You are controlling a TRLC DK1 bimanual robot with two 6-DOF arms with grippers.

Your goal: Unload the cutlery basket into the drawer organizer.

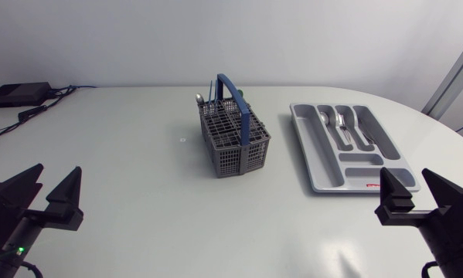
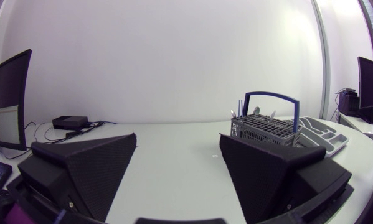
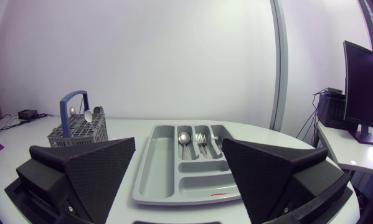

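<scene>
While the left gripper [image 1: 57, 171] and right gripper [image 1: 406, 176] sit at the table's [image 1: 123, 139] near corners, fingers wide and empty, one basket [image 1: 233, 139] stands mid-table with at least two utensils [image 1: 199, 99]; one organizer [image 1: 308, 154] near the right edge holds three pieces of cutlery [image 1: 339, 121].

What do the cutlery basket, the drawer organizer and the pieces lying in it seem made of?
Cutlery basket: dark grey moulded plastic, judging by its matte grid walls; its blue handle looks plastic too. Drawer organizer: light grey plastic, smooth, with rounded moulded compartments. Cutlery in it: probably polished steel, bright and reflective.
</scene>
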